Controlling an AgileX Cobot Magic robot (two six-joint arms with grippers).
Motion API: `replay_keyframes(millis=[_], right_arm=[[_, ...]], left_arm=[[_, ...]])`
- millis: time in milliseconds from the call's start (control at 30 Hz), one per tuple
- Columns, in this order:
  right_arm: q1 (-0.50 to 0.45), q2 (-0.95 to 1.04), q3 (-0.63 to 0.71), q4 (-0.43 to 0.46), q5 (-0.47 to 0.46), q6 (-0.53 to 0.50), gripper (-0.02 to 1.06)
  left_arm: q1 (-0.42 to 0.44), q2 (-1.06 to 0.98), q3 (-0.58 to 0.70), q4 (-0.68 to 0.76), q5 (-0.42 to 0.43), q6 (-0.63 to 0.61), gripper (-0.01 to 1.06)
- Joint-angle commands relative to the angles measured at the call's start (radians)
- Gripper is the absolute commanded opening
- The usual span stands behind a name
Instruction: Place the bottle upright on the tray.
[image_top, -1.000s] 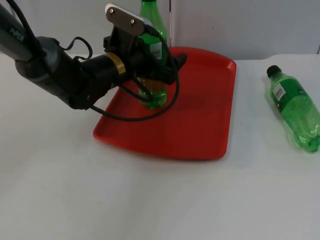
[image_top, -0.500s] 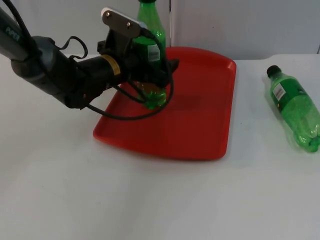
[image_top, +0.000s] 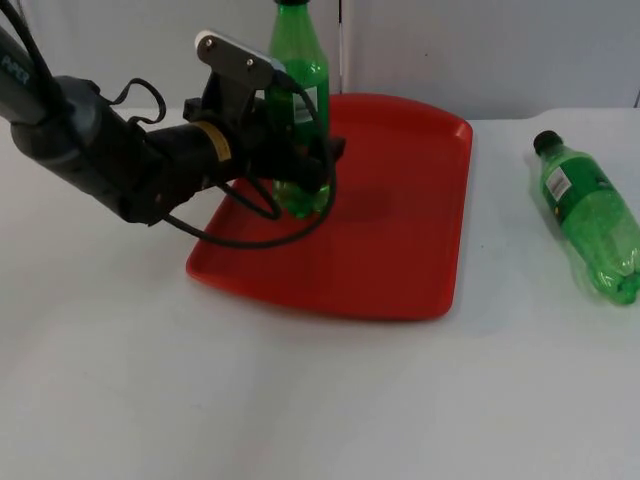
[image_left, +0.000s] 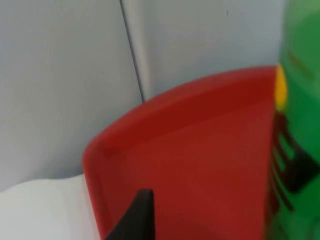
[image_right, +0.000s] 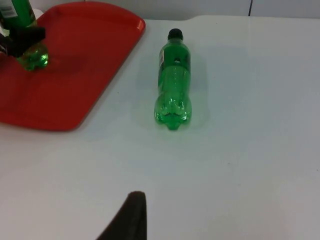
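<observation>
A green bottle (image_top: 300, 60) stands upright on the red tray (image_top: 400, 250), near its back left corner. My left gripper (image_top: 322, 165) is open around the bottle's lower half, with one finger reaching past it on the right. In the left wrist view the bottle (image_left: 300, 125) is very close, beside the tray (image_left: 200, 150) and one fingertip (image_left: 135, 215). A second green bottle (image_top: 590, 215) lies on its side on the white table to the right of the tray, cap towards the wall. The right wrist view looks at that bottle (image_right: 172, 80) from a distance; the right arm waits.
The grey partition wall (image_top: 500, 50) stands right behind the tray. The tray's middle and right part (image_top: 420, 180) are bare. Bare white table (image_top: 300, 400) stretches in front of the tray.
My left arm has drawn back to the left by a little, so more of the bottle shows in front of the gripper. The bottle has stayed nearly in place and stands straighter.
</observation>
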Motion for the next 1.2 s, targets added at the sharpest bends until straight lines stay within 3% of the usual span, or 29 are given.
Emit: replay_keyframes(millis=[0,233,433,767,1167], right_arm=[[-0.008,-0.004,0.007,0.004,-0.005,-0.004,1.05],[-0.008,-0.004,0.007,0.004,-0.005,-0.004,1.05],[-0.008,-0.004,0.007,0.004,-0.005,-0.004,1.05],[-0.008,-0.004,0.007,0.004,-0.005,-0.004,1.05],[-0.008,-0.004,0.007,0.004,-0.005,-0.004,1.05]], left_arm=[[0.002,-0.024,0.022,0.007,0.000,0.003,1.05],[0.002,-0.069,0.103,0.007,-0.004,0.021,1.05],[0.002,-0.115,0.178,-0.060,-0.003,0.105,1.05],[0.014,-0.236,0.347,-0.150,-0.003,0.105,1.05],[0.014,-0.474,0.518,-0.150,0.003,0.105,1.05]])
